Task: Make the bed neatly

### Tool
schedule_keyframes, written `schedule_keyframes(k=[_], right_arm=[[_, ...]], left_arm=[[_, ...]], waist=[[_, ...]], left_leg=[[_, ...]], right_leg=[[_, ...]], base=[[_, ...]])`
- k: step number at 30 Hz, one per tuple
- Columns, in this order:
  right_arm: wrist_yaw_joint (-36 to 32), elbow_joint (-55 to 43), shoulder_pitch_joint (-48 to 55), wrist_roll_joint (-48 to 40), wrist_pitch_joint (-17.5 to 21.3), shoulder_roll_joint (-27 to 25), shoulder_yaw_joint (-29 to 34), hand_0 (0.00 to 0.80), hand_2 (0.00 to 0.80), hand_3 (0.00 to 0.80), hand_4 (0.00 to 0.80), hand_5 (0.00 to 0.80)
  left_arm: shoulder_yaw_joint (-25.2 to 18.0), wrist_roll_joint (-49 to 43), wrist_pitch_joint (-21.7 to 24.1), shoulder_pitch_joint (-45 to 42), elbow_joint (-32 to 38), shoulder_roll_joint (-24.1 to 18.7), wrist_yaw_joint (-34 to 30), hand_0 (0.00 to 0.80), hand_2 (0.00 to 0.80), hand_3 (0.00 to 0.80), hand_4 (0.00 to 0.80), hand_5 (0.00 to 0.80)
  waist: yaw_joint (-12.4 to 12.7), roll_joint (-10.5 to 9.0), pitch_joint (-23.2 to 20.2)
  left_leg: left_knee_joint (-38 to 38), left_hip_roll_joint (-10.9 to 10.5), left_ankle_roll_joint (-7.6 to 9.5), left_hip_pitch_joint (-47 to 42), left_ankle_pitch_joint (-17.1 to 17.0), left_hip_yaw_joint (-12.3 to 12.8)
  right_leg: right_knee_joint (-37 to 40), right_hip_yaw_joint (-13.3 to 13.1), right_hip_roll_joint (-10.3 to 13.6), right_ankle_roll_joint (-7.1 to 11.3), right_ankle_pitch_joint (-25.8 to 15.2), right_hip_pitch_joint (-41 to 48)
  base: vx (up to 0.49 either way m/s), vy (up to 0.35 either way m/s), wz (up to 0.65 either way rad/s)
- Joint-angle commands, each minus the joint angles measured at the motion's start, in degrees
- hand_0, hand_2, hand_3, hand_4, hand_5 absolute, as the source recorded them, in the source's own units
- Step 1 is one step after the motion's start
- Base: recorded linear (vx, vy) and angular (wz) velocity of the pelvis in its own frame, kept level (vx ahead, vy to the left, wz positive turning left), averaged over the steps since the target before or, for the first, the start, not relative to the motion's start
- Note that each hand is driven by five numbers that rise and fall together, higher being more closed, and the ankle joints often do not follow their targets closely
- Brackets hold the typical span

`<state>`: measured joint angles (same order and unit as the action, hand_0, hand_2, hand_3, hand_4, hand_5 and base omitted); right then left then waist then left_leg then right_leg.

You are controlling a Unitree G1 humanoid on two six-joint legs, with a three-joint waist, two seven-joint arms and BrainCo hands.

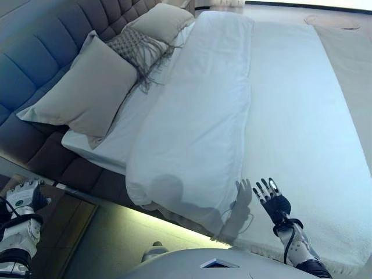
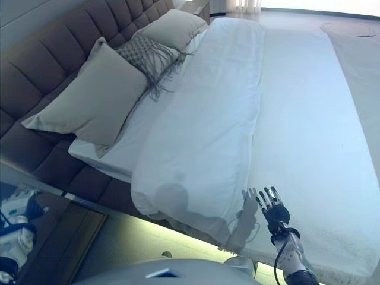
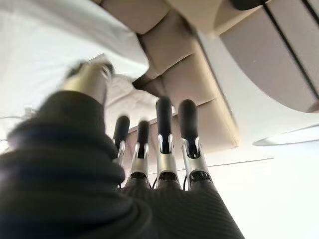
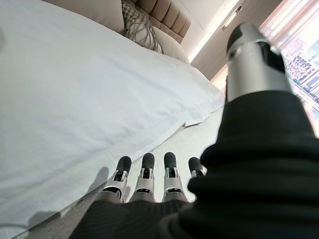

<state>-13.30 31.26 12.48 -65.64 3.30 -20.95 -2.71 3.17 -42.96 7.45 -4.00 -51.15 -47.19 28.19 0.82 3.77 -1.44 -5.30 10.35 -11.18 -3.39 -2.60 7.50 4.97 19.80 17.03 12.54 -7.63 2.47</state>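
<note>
A white duvet (image 1: 197, 110) lies folded back in a thick band across the bed, its edge running along the bare white sheet (image 1: 302, 116). Two beige pillows (image 1: 90, 87) (image 1: 163, 22) and a fringed patterned cushion (image 1: 136, 49) lean on the dark tufted headboard (image 1: 35, 52). My right hand (image 1: 272, 200) is open, fingers straight, over the sheet by the near bed edge, just right of the duvet's corner; it shows the same in the right wrist view (image 4: 149, 177). My left hand (image 1: 23, 200) is low at the bedside, left of the bed, fingers partly curled in the left wrist view (image 3: 159, 144).
A wooden nightstand (image 1: 64, 221) stands at the lower left by the headboard. A lit strip of floor (image 1: 145, 232) runs under the bed's near side. A round rug or table (image 1: 331, 20) shows at the far right beyond the bed.
</note>
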Motion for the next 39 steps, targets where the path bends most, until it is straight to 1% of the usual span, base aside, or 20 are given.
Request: schedule_keyframes(k=[1,4,5,8,9,11,15,19,23,27,29,32,34,36,39], right_arm=[[-0.45,-5.78,-1.15,1.05,1.37,2.54,2.22,0.0,0.0,0.0,0.0,0.0],[-0.43,-5.87,-0.85,1.09,1.87,3.24,1.99,0.0,0.0,0.0,0.0,0.0],[-0.61,-5.75,-0.9,0.9,2.1,3.3,1.89,0.0,0.0,0.0,0.0,0.0],[-0.55,-5.26,-1.18,0.34,2.95,3.85,1.48,0.0,0.0,0.0,0.0,0.0],[-0.29,-5.3,-1.28,0.42,3.23,4.26,1.2,0.0,0.0,0.0,0.0,0.0],[0.51,-5.42,-1.38,0.52,3.27,4.7,0.87,0.0,0.0,0.0,0.0,0.0],[0.76,-4.97,-2.34,0.07,3.59,4.96,-0.04,0.0,0.0,0.0,0.0,0.0],[1.41,-5.15,-4.42,-0.76,4.39,4.43,-1.13,0.0,0.0,0.0,0.0,0.0],[2.17,-6.12,-6.29,-1.06,5.08,3.68,-1.7,0.0,0.0,0.0,0.0,0.0],[1.8,-6.15,-8.17,-1.39,5.76,2.66,-2.07,0.0,0.0,0.0,0.0,0.0],[1.42,-5.89,-8.89,-1.65,6.37,1.99,-2.4,0.0,0.0,0.0,0.0,0.0],[0.47,-4.79,-10.66,-2.7,7.98,0.74,-2.9,0.0,0.0,0.0,0.0,0.0],[-0.2,-3.94,-11.79,-3.64,8.88,-0.06,-3.22,0.0,0.0,0.0,0.0,0.0],[-0.97,-3.37,-12.45,-4.4,9.76,-0.38,-3.55,0.0,0.0,0.0,0.0,0.0],[-1.89,-3.37,-12.89,-4.88,9.97,-0.23,-3.6,0.0,0.0,0.0,0.0,0.0]], left_arm=[[-4.81,2.73,3.5,4.84,2.01,-2.17,2.31,0.0,0.0,0.0,0.0,0.0],[-3.77,6.49,6.15,6.47,4.86,-1.51,1.04,0.0,0.0,0.0,0.0,0.0],[-3.18,7.53,6.24,7.17,5.74,-0.98,0.72,0.0,0.0,0.0,0.0,0.0],[-1.39,10.87,7.13,9.1,8.44,1.46,-0.45,0.0,0.0,0.0,0.0,0.0],[-0.38,11.82,7.66,9.77,9.37,2.91,-0.77,0.0,0.0,0.0,0.0,0.0],[0.83,14.62,8.07,10.67,9.97,4.77,-1.87,0.0,0.0,0.0,0.0,0.0],[5.55,18.36,7.22,13.89,8.48,10.37,-0.66,0.0,0.0,0.0,0.0,0.0],[10.86,20.23,6.23,17.39,5.05,15.11,2.09,0.0,0.0,0.0,0.0,0.0],[14.12,22.77,5.17,19.69,2.63,17.74,4.34,0.0,0.0,0.0,0.0,0.0],[16.85,24.68,3.94,21.25,0.51,19.3,8.26,0.0,0.0,0.0,0.0,0.0],[17.41,26.21,3.78,21.49,-0.56,19.88,10.07,0.0,0.0,0.0,0.0,0.0],[18.83,27.33,3.81,22.42,-2.82,20.64,12.61,0.0,0.0,0.0,0.0,0.0],[19.9,28.99,3.58,23.51,-4.45,20.91,13.85,0.0,0.0,0.0,0.0,0.0],[19.94,31.08,3.88,24.62,-5.28,20.71,14.15,0.0,0.0,0.0,0.0,0.0],[18.56,34.39,5.58,25.04,-5.27,20.49,14.12,0.0,0.0,0.0,0.0,0.0]], waist=[[0.58,-0.9,1.99],[0.33,-0.99,2.17],[0.31,-1.02,2.36],[0.39,-1.13,3.04],[0.35,-1.19,3.3],[0.2,-1.25,3.6],[-0.59,-1.6,5.04],[-1.54,-1.76,7.02],[-2.48,-1.82,9.79],[-3.28,-2.01,13.01],[-3.52,-2.16,14.83],[-3.82,-2.56,17.96],[-4.06,-2.9,19.64],[-4.06,-3.3,20.93],[-3.71,-4.12,22.19]], left_leg=[[1.32,2.83,2.25,1.3,-1.74,0.38],[1.63,2.99,2.21,1.6,-1.82,0.3],[1.85,3.0,2.25,1.84,-1.78,0.13],[2.46,3.01,2.37,2.34,-1.62,-0.41],[2.56,2.98,2.45,2.36,-1.57,-0.56],[2.79,3.01,2.5,2.4,-1.47,-0.59],[3.85,3.28,2.62,3.58,-1.22,-0.74],[5.11,3.34,2.69,5.96,-1.02,-0.98],[6.21,3.12,2.95,8.11,-0.76,-1.16],[8.11,2.86,3.06,10.83,-0.37,-2.14],[9.74,2.75,3.0,12.59,-0.06,-2.87],[12.87,2.67,2.75,16.61,-0.04,-4.01],[13.88,2.68,2.73,18.67,-0.33,-4.14],[14.69,2.6,2.81,20.46,-0.57,-4.18],[15.95,2.48,2.86,22.39,-0.61,-4.48]], right_leg=[[-6.01,-0.29,4.2,1.38,3.19,0.26],[-6.33,-0.48,4.07,1.24,3.21,-0.04],[-6.52,-0.59,4.05,1.17,3.24,-0.23],[-7.23,-0.72,4.11,1.13,3.43,-0.6],[-7.41,-0.77,4.05,1.16,3.52,-0.63],[-7.51,-0.99,3.93,1.17,3.63,-0.67],[-7.96,-2.24,3.55,1.12,3.67,-2.06],[-8.36,-3.78,3.41,1.3,3.21,-4.77],[-8.84,-5.2,3.59,1.31,2.76,-7.35],[-10.08,-6.78,3.59,1.15,2.7,-10.43],[-11.22,-7.63,3.64,0.98,2.94,-12.21],[-13.97,-8.63,4.0,0.62,3.1,-16.09],[-15.11,-9.05,4.1,0.41,3.05,-18.14],[-15.76,-9.2,4.15,0.22,2.83,-19.69],[-16.45,-9.21,3.93,0.11,2.54,-21.18]], base=[[0.023,-0.053,0.03],[-0.007,-0.036,0.03],[-0.032,-0.042,0.02],[-0.022,-0.041,0.02],[0.009,-0.036,0.02],[0.009,-0.018,0.01],[-0.026,-0.043,0.0],[-0.085,-0.017,0.02],[-0.103,0.018,-0.05],[-0.112,0.032,-0.04],[-0.112,0.047,-0.07],[-0.14,0.048,-0.09],[-0.105,0.043,-0.05],[-0.093,0.006,-0.03],[-0.061,-0.026,0.01]])
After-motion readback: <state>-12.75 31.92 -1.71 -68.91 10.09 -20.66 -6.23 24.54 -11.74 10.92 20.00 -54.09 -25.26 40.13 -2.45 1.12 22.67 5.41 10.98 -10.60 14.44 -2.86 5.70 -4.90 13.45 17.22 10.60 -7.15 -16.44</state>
